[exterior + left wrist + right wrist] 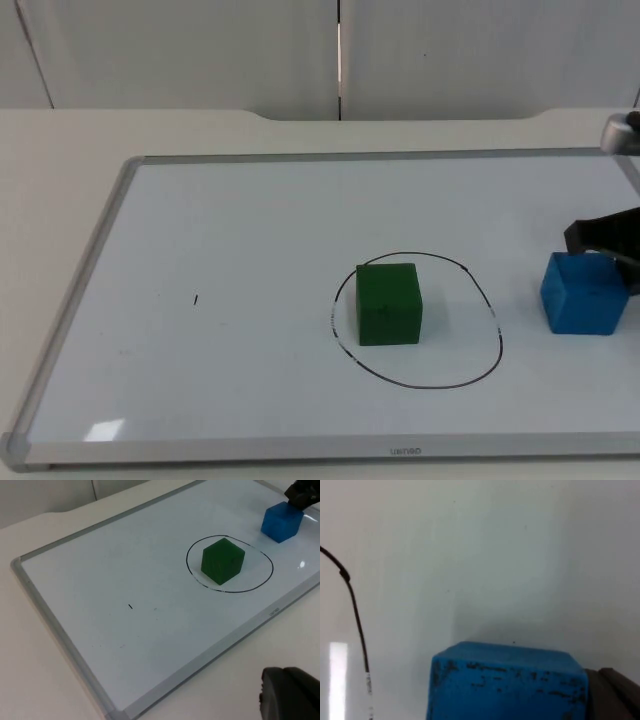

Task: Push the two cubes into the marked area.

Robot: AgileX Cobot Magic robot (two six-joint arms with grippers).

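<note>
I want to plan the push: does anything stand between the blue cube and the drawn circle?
Nothing visible does. The blue cube sits outside the circle, on its right in the top view, with bare whiteboard between them. The green cube is already inside, at the far side. The right pincer is at the blue cube.

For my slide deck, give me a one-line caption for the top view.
Green cube inside the marked circle; right hand behind the blue cube, outside it.

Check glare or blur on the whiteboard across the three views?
Top view: small glare patch on the whiteboard near its front corner, cubes sharp. Left wrist view: faint glint beside the marked circle. Right wrist view: soft focus on the blue cube, bright reflection stripe by the circle line.
</note>
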